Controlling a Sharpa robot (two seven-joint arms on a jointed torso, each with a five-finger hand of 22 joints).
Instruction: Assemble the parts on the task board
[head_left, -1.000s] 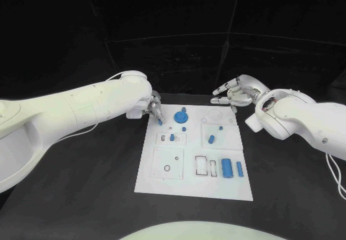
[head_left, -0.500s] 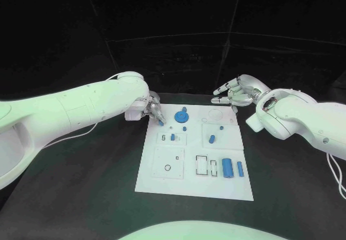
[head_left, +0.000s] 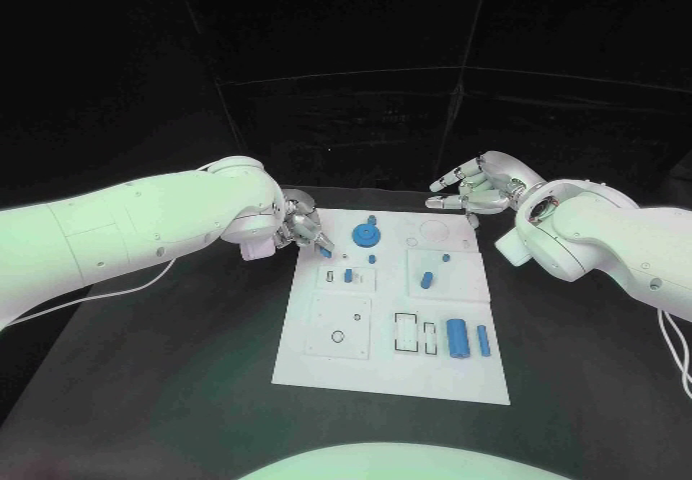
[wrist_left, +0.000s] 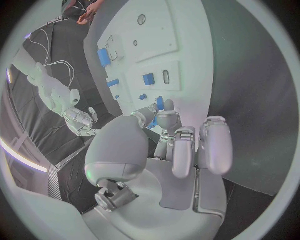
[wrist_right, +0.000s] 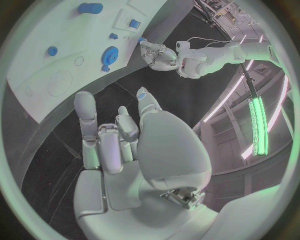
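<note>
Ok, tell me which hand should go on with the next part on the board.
Left. The left hand sits at the task board's far left corner and pinches a small blue part at its fingertips. The right hand hovers past the board's far edge, fingers apart, holding nothing.

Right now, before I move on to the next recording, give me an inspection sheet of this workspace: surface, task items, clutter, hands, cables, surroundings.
Surface: black table, with the white task board lying flat in its middle.
Job's things: blue parts on the board, among them a round blue part near its far edge and a blue cylinder nearer the robot.
Clutter: nothing seen.
Hands: left hand at the board's far left corner, pinching a small blue part; right hand raised beyond the far right corner, fingers spread, holding nothing.
Cables: a white cable hangs under the left arm; another runs along the right arm.
Surroundings: dark backdrop behind the table.
</note>
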